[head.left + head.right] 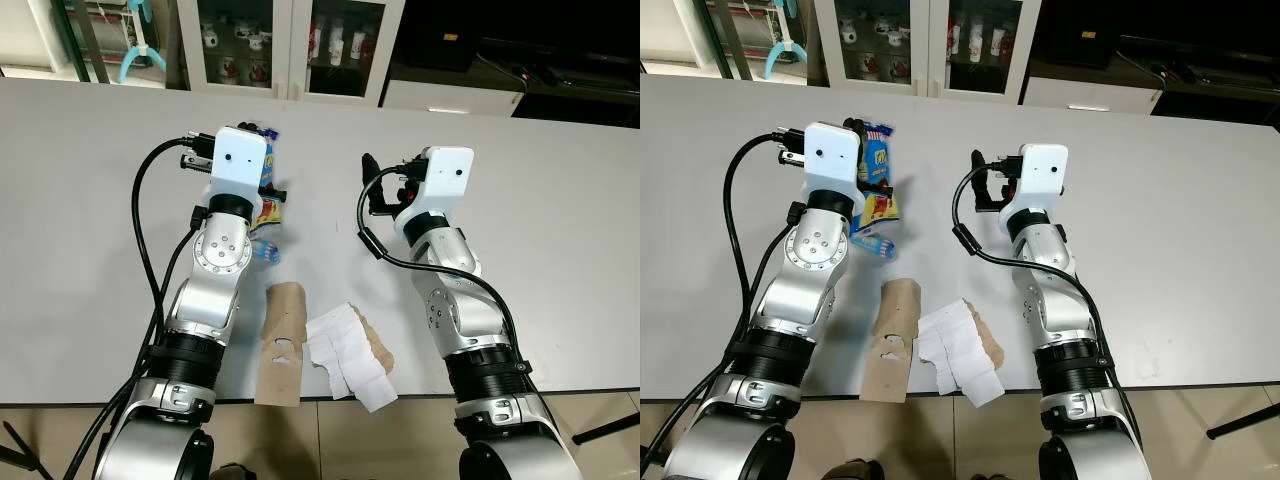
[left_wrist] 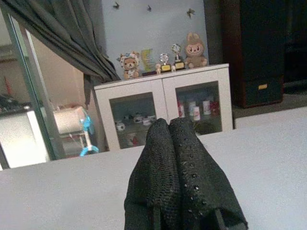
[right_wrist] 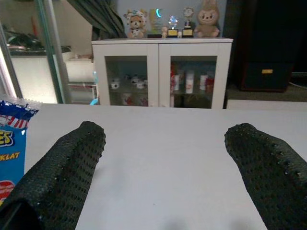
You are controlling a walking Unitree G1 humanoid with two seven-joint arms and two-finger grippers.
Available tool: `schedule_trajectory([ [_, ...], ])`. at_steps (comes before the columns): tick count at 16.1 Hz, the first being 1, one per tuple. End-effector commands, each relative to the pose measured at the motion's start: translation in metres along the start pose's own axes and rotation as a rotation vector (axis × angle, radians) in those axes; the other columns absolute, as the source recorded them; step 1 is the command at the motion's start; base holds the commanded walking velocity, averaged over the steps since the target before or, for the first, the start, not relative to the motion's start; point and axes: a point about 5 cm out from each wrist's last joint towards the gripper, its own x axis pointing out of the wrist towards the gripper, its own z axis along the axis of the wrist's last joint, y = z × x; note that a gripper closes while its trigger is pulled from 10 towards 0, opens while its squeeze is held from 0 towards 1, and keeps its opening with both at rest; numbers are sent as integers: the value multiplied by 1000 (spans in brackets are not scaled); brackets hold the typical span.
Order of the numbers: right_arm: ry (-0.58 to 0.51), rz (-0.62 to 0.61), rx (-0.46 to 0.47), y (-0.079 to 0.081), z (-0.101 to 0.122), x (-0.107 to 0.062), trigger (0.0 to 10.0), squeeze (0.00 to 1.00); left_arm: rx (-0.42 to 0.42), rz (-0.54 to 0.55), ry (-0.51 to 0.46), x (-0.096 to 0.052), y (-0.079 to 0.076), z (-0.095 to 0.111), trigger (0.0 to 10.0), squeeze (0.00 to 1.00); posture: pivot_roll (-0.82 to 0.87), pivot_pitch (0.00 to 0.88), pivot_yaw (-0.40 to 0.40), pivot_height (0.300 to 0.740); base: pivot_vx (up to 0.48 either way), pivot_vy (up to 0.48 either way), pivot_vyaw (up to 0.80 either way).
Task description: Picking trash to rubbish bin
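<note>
Bare white table (image 1: 560, 230) stretches wide ahead of and beside the right hand (image 3: 165, 158), whose fingers are spread with nothing between them. The left hand (image 2: 177, 143) has its fingers pressed together; whether they pinch anything I cannot tell. A blue snack wrapper (image 1: 876, 160) is there at that hand. Behind both hands, at the near table edge, lie brown cardboard (image 1: 282, 340) and crumpled white paper (image 1: 345, 355), overhanging slightly. A glass-doored cabinet (image 1: 290, 45) stands past the far edge.
</note>
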Motion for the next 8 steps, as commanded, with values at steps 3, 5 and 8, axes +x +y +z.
schedule_trajectory([
  [3, 16, -6, 34, -6, 1, 2, 10000, 0, -41, -5, -49, 5, 1, 14, 10000, 0, -29, 42, -107, 740, 0, 0, 0],
  [5, 16, -5, 30, -9, 1, 2, 10000, 102, -56, 6, -58, 7, 6, 17, 10000, 0, -28, 43, -108, 740, 0, 0, 0],
  [8, 25, -13, 19, -12, 1, 3, 10000, 0, -55, -19, -61, 8, 8, 18, 10000, 0, -27, 40, -109, 740, 0, 0, 0],
])
